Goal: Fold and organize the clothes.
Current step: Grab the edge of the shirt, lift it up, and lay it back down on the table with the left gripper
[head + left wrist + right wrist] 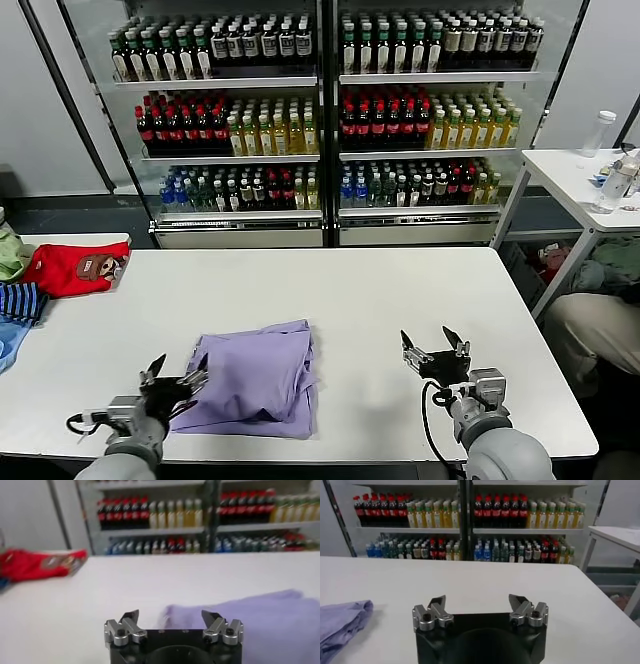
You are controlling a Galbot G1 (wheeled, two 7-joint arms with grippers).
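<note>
Folded lavender T-shirt (255,380) lies on the white worktop (330,300); left pincer (172,385) at its nine o'clock, right pincer (436,350) at three, both wide, empty.

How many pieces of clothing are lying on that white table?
At least 4: the folded lavender T-shirt at the near middle, and at the left edge a red garment, a striped one and a green one. More may lie out of view there.

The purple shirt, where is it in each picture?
Head view: purple shirt lies folded on the table, near the left gripper.
Left wrist view: lower right.
Right wrist view: lower left corner.
Shared landmark: drink shelves behind.
</note>
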